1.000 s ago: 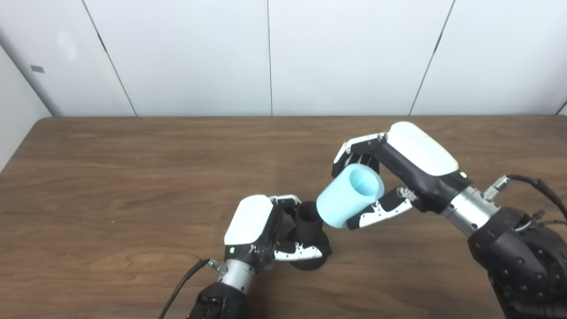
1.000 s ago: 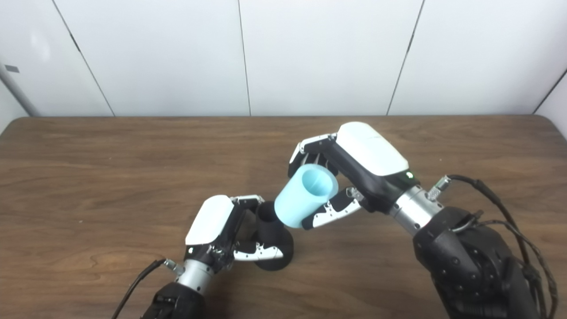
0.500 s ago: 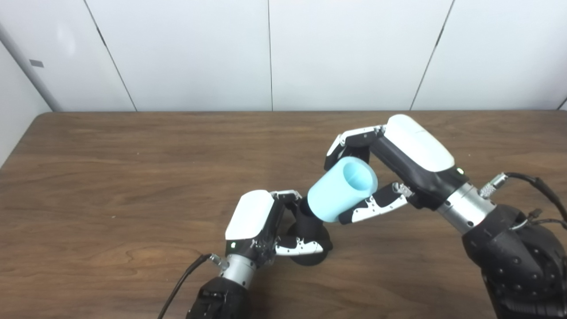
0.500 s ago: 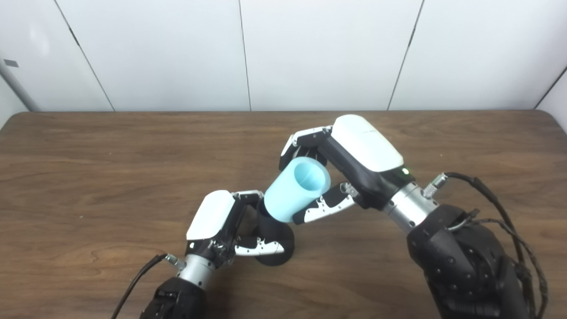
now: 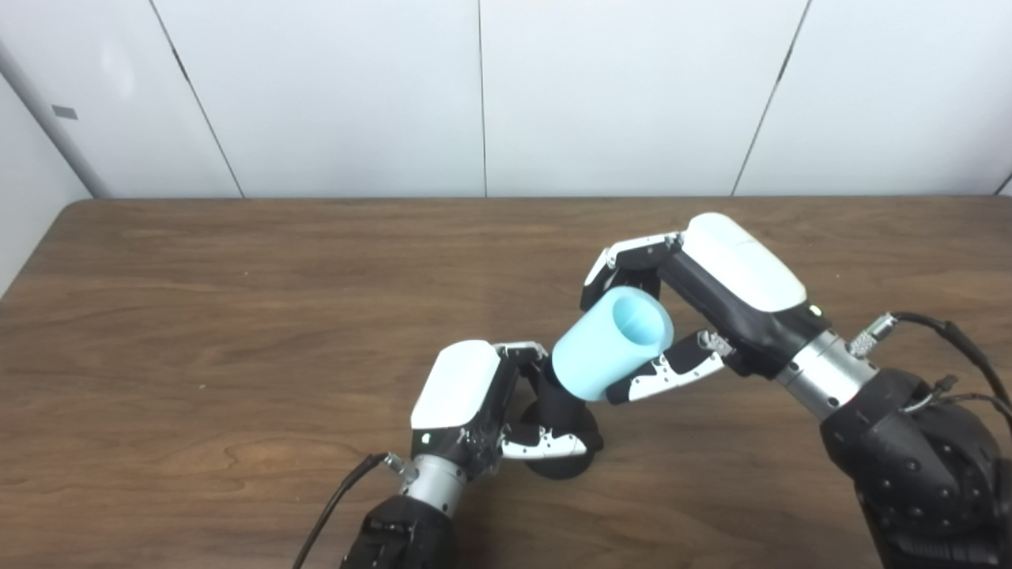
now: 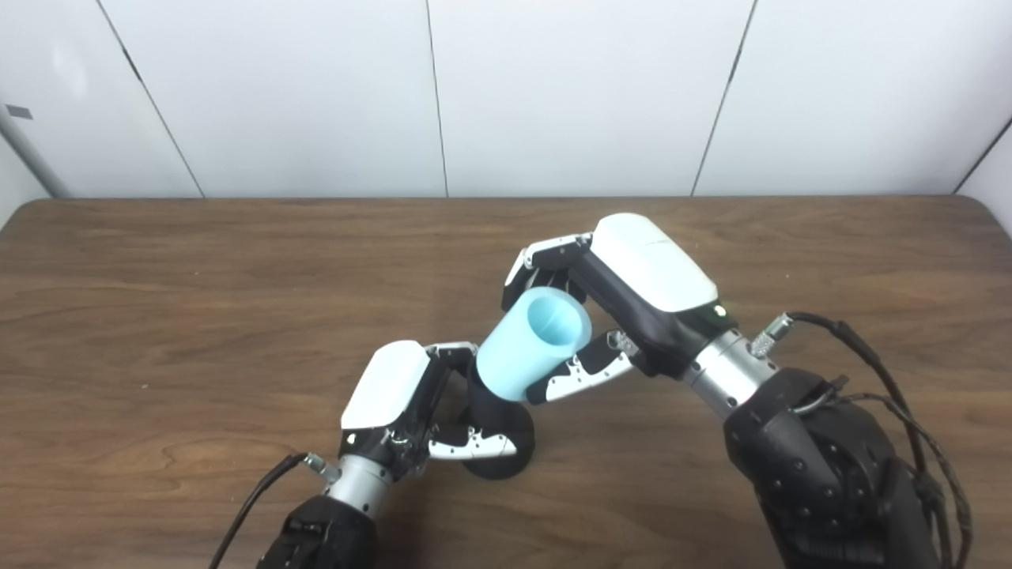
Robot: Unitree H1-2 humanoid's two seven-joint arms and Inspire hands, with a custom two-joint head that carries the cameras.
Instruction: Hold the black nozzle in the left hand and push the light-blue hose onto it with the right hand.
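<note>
Closest to the camera, the left hand (image 5: pixel 466 399) comes up from the bottom edge and is clenched around the black nozzle (image 5: pixel 563 423). Its thumb lies across the front of the wide round base of the nozzle, and its other fingers (image 5: pixel 523 352) are curled behind the narrower neck. The nozzle leans slightly up and to the left, and its base is low over the brown wooden tabletop (image 5: pixel 237 316); it is not clear if the base touches the wood.

A little farther and to the right, the light-blue hose (image 5: pixel 610 344) is held at the top end of the nozzle neck, so this end of the neck is hidden behind it. The hose is a short, wide tube. It is tilted, with the lower end at the nozzle and the open upper end turned up and to the right, towards the camera.

The right hand (image 6: pixel 609 316) is grasping the hose: the thumb presses along its lower right side and the other fingers (image 6: pixel 545 257) wrap over its far upper side. The right arm enters from the lower right corner.

Behind the tabletop stands a white panelled wall (image 5: pixel 474 95).
</note>
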